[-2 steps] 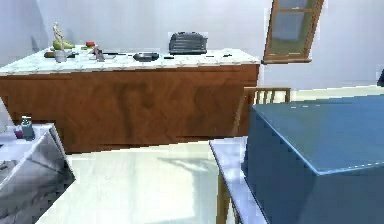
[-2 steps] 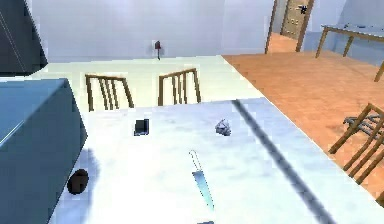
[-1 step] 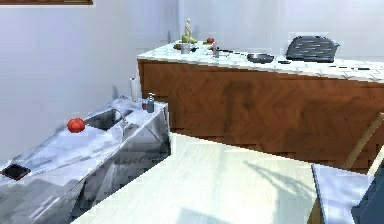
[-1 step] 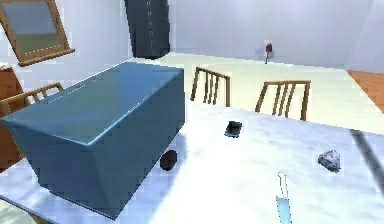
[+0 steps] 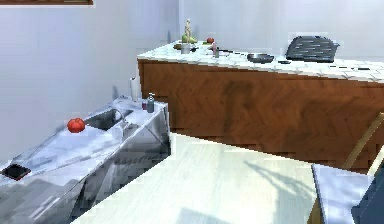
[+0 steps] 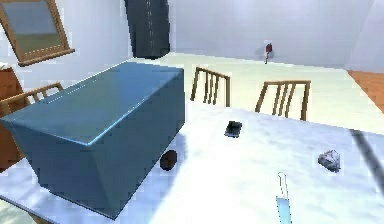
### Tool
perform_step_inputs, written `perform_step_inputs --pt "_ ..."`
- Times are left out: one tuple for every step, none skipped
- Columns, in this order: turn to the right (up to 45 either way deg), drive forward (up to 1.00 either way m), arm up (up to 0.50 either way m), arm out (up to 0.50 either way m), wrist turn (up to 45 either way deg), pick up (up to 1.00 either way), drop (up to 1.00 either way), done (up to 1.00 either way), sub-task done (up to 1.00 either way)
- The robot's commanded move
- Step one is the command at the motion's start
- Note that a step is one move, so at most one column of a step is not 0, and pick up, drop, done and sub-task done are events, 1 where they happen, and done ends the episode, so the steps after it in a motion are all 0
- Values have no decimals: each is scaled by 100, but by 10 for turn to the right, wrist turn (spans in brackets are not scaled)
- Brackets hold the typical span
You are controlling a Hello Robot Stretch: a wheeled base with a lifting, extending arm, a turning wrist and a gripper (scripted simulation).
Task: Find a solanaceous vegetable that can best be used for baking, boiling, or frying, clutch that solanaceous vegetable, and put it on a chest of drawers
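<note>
A small dark brown rounded thing (image 6: 169,159), potato-like in shape, lies on the pale marble table (image 6: 230,170) against the lower corner of a big blue box (image 6: 100,125). A red round thing (image 5: 75,125) sits on the marble counter (image 5: 60,160) beside the sink (image 5: 108,120) at the forward view's left.
A wooden-fronted counter (image 5: 260,100) across the room carries a pan (image 5: 259,57), a toaster-like appliance (image 5: 311,47) and bottles. On the table lie a phone (image 6: 233,127), a grey crumpled lump (image 6: 329,159) and a blue pen-like stick (image 6: 284,205). Wooden chairs (image 6: 210,85) stand behind it, and brown wooden furniture (image 6: 6,140) at the left edge.
</note>
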Motion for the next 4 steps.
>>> perform_step_inputs --pt "0 0 38 0 0 0 0 0 0" --pt "0 0 0 30 0 0 0 0 0" --pt "0 0 0 0 450 0 0 0 0" --pt "0 0 0 0 450 0 0 0 0"
